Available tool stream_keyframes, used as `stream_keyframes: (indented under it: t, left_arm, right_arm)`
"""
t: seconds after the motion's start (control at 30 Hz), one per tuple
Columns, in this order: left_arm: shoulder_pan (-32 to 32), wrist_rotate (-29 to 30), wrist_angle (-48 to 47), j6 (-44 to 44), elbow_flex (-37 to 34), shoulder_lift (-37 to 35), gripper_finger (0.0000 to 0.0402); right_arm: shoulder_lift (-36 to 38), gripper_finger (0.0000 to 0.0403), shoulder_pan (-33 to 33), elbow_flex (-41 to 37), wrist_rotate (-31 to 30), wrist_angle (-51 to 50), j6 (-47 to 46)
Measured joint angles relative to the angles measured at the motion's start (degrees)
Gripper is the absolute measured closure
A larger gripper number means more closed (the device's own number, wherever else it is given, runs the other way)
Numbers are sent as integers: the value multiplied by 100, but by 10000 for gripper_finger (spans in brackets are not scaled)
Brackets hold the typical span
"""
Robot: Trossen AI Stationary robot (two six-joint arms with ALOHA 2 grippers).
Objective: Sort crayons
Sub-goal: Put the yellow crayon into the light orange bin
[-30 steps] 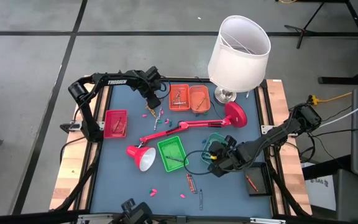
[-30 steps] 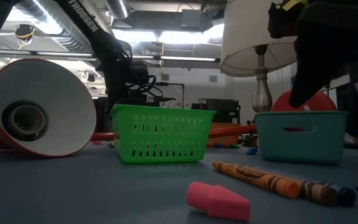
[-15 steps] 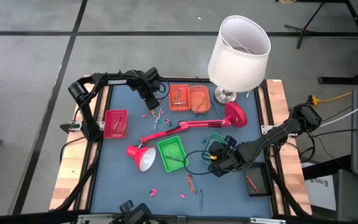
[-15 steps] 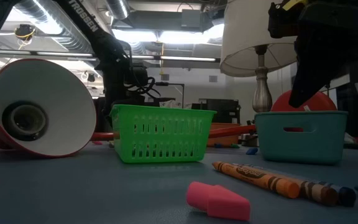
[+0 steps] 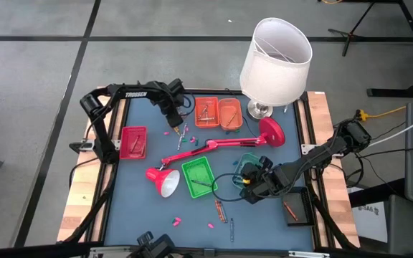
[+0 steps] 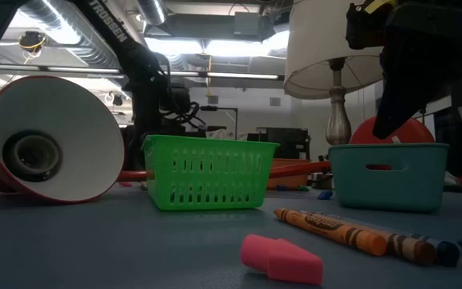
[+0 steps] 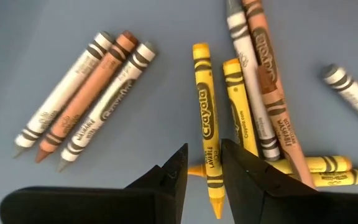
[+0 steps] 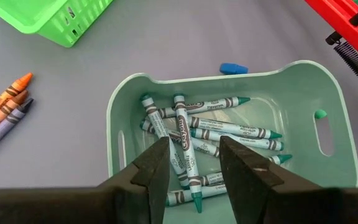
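Loose crayons (image 7: 82,96) lie on the blue table top in the left wrist view: white, brown and yellow ones. My left gripper (image 5: 172,129) points down near the orange trays (image 5: 217,113), part open around a yellow crayon (image 7: 205,118). My right gripper (image 5: 248,180) hovers open above the teal tray (image 8: 328,124), which holds several teal crayons (image 8: 229,129); nothing is between its fingers (image 8: 244,168). More crayons (image 6: 351,233) lie near the table's front edge. My left gripper does not yet grip the yellow crayon, which lies near its pointed end between the two fingers. The fingers come from above, pointing down, and stand across the crayon. The crayon lies flat on the table among other yellow crayons (image 7: 244,118).
A red desk lamp (image 5: 214,145) lies across the middle, its shade (image 5: 162,180) beside the green tray (image 5: 197,175). A white-shaded lamp (image 5: 274,61) stands at the back. A red tray (image 5: 133,141) sits left, a black tray (image 5: 296,209) right. Pink erasers (image 6: 283,258) lie in front.
My left gripper has tipped slightly steeper over the crayons beside the orange trays. Nothing else has visibly moved.
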State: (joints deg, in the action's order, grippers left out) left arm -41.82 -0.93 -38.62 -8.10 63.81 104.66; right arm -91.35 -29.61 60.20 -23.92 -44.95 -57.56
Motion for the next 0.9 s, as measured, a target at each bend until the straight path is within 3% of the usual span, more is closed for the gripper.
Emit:
stream_keyframes:
  t: [0.4,0.9]
  left_arm:
    - [-3,17,221,-6,0,116,323]
    - [-22,79,242,-10,0,67,397]
  right_arm:
    - [0,265,0,0,-2,-4,0]
    - [0,265,0,0,0,-4,85]
